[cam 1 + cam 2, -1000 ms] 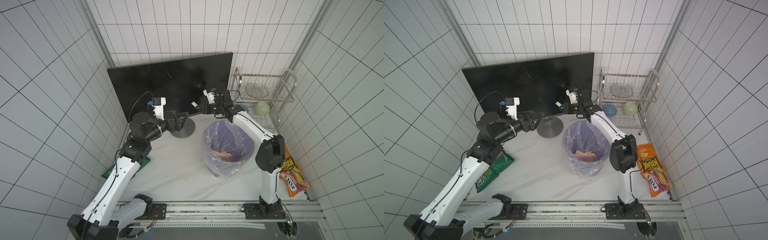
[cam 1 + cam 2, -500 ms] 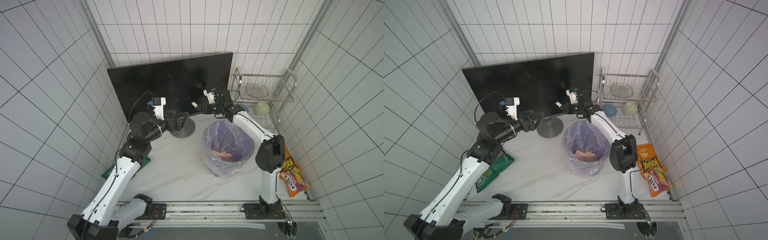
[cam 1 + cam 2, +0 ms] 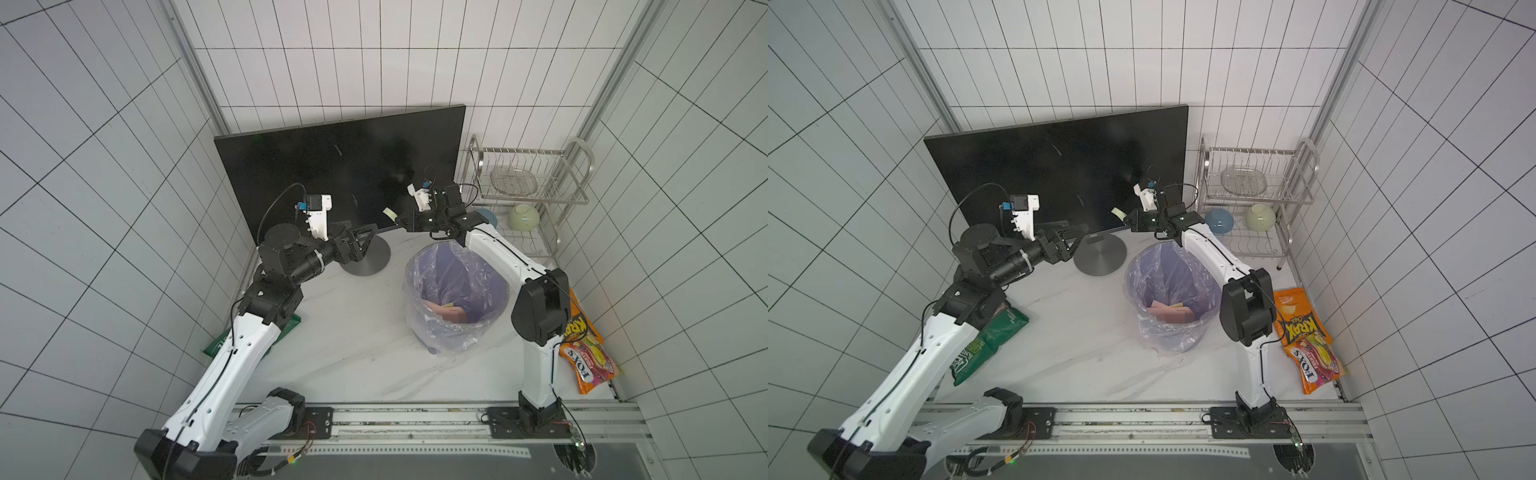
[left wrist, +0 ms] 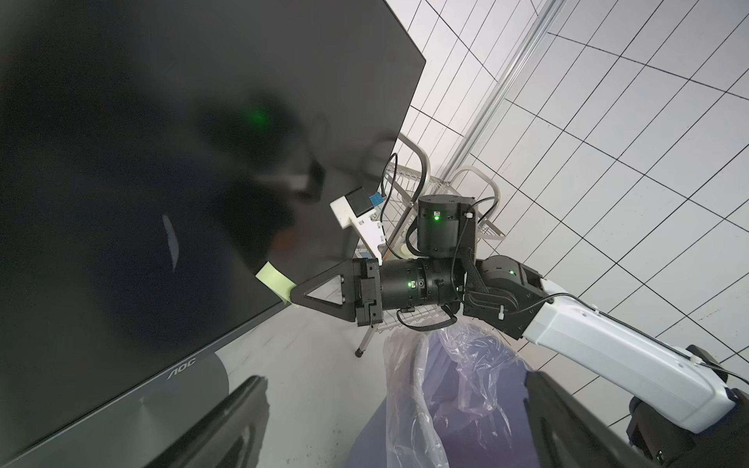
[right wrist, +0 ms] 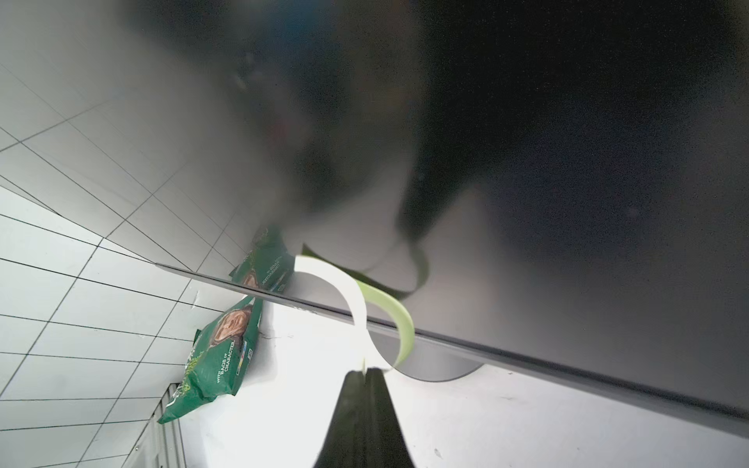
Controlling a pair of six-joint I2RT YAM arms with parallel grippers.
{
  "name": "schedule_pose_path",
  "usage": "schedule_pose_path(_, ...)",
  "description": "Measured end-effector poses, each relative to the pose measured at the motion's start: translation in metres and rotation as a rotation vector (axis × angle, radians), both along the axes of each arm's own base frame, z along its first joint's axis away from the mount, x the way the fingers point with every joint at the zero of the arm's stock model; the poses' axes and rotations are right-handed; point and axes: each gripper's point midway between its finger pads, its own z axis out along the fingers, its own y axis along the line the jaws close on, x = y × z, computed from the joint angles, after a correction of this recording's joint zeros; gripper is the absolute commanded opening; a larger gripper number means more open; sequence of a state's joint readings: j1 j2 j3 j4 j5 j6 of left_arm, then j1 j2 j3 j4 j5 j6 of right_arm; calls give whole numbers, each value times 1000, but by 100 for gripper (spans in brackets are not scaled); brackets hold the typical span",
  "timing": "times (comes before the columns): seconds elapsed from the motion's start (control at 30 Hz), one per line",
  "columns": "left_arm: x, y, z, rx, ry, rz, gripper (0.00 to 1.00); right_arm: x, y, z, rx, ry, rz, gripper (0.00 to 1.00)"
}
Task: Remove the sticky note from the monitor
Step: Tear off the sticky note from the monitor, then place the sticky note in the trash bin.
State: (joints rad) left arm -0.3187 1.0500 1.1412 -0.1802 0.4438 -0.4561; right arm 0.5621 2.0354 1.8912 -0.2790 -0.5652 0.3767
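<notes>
The robot is at the peeling step. The right gripper [image 4: 292, 292] has its 2 jaws shut tight on the near edge of the sticky note [image 4: 275, 281]. The note is small and pale yellow-green. It sits low on the monitor [image 3: 332, 166], toward the right end of the black screen and just above the bottom edge.

In the left wrist view, the far edge of the note touches the glass and the rest sticks out toward the gripper. In the right wrist view, the note bends in a curve from the jaws up to the screen. So it looks like 1 edge is stuck and the rest is off. That is a guess, because the spot where paper meets glass is tiny.

The left gripper [image 3: 365, 232] is wide open and holds nothing. It is held high in front of the monitor, apart from the note.

The next move is for the right arm to pull back, away from the screen, with the jaws kept shut. A slow, steady pull should let the glue come loose. A fast tug could rip the paper, make it slip out of the jaws, or rock the monitor.

A bin [image 3: 440, 336] with a plastic bag stands just under the right arm. It may be a good place to drop the note, but the task only asks for the note to come off.
</notes>
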Motion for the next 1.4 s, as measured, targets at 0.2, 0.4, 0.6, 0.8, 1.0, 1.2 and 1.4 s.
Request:
schedule_pose_path(0.2, 0, 0, 0, 0, 0, 0, 99, -3, -2, -1, -6, 5, 0, 1)
schedule_pose_path(0.4, 0, 0, 0, 0, 0, -1, 99, -9, -6, 13, 6, -20, 2, 1)
schedule_pose_path(0.6, 0, 0, 0, 0, -1, -1, 99, -22, -13, 34, 20, -53, 10, 1)
schedule_pose_path(0.8, 0, 0, 0, -1, -1, 0, 99, -54, -30, 60, 36, -89, 31, 1)
schedule_pose_path(1.0, 0, 0, -2, 0, 2, 0, 99, -109, -66, 93, 10, -183, 59, 3)
schedule_pose_path(1.2, 0, 0, -8, -7, 17, 0, 99, -166, -120, 84, -129, -244, 32, 4)
schedule_pose_path(1.4, 0, -1, -12, -22, 30, -7, 99, -201, -163, 55, -288, -218, -4, 8)
